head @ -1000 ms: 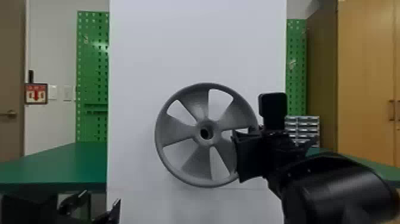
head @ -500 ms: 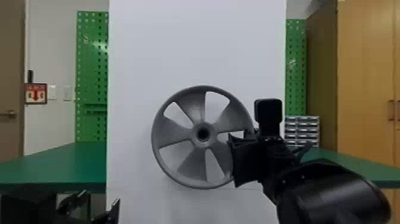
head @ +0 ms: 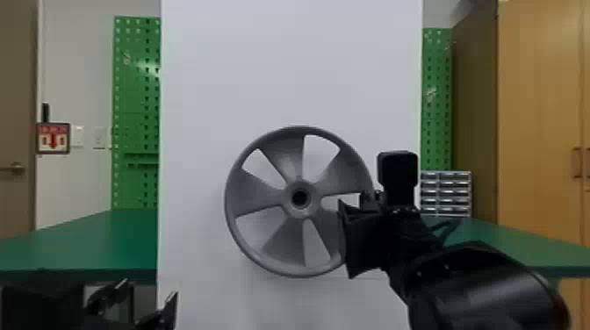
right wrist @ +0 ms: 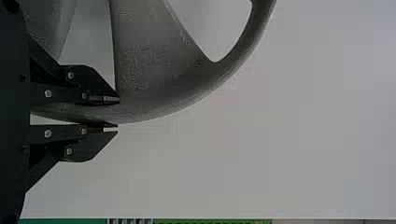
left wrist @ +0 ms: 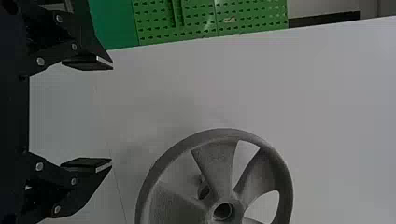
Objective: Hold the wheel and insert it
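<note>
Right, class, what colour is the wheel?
The wheel is plain grey all over, rim, spokes and hub; it shows best in the head view.

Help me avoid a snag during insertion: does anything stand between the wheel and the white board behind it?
Yes, a short peg, seen through an opening in the wheel and probably its mount. Nothing else visible stands between the wheel and the white board.
</note>
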`<state>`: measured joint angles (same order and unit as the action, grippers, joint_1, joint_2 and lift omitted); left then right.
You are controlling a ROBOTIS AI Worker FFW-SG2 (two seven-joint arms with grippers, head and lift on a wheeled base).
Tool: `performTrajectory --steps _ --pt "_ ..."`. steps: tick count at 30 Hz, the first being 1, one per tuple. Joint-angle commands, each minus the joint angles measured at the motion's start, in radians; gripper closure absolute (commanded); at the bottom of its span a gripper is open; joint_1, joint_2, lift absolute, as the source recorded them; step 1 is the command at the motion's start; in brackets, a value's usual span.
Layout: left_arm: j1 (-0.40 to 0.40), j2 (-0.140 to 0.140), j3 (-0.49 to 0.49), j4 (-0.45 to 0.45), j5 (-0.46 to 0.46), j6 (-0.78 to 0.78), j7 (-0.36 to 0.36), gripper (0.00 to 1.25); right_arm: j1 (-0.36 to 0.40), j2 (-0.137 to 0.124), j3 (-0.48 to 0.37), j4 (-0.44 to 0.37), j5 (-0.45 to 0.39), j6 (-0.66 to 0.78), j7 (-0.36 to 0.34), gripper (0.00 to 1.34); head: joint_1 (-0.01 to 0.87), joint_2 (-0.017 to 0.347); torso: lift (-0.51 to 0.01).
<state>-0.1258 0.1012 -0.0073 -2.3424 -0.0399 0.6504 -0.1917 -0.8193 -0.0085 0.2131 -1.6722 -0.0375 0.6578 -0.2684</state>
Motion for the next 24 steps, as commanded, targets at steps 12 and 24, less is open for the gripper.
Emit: performTrajectory --steps 12,24 --pt "-0.002 0.0 0.0 0.0 0.0 0.0 0.0 0.51 0.02 0.004 0.0 0.072 0.054 -0.165 0.02 1.18 0.0 0.0 -0.499" --pt "0.002 0.0 0.004 0.0 0.0 0.0 0.0 0.51 0.019 0.005 -0.011 0.137 0.073 -0.231 0.025 1.18 0.0 0.0 -0.499"
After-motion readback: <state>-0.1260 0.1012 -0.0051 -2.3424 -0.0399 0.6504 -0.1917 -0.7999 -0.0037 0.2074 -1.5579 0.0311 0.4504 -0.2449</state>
